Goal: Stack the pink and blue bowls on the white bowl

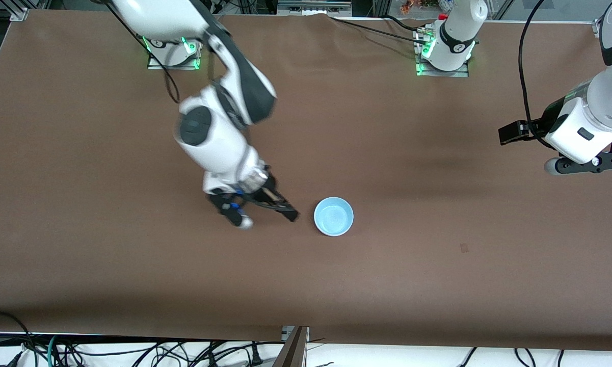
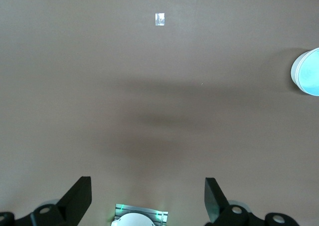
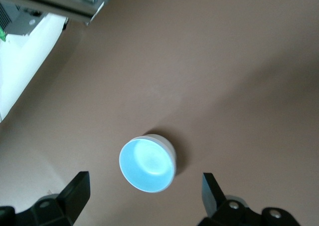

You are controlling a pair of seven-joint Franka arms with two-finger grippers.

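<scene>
The blue bowl (image 1: 334,216) looks like smooth plastic with a soft sheen inside, and a paler whitish wall (image 3: 162,140) shows beneath its rim. The tabletop (image 1: 438,285) is covered in matt brown, even and unpatterned. The arms' white shells (image 1: 219,148) are glossy plastic, their fingers (image 2: 79,198) matt black.

The right arm reaches down from its base toward the middle of the table, its wrist bent low and tilted. The right gripper (image 1: 267,213) moves well above the surface with its jaws spread wide and nothing between them. The left arm waits raised at its own end, and the left gripper (image 2: 148,198) also stands wide open, empty.
</scene>
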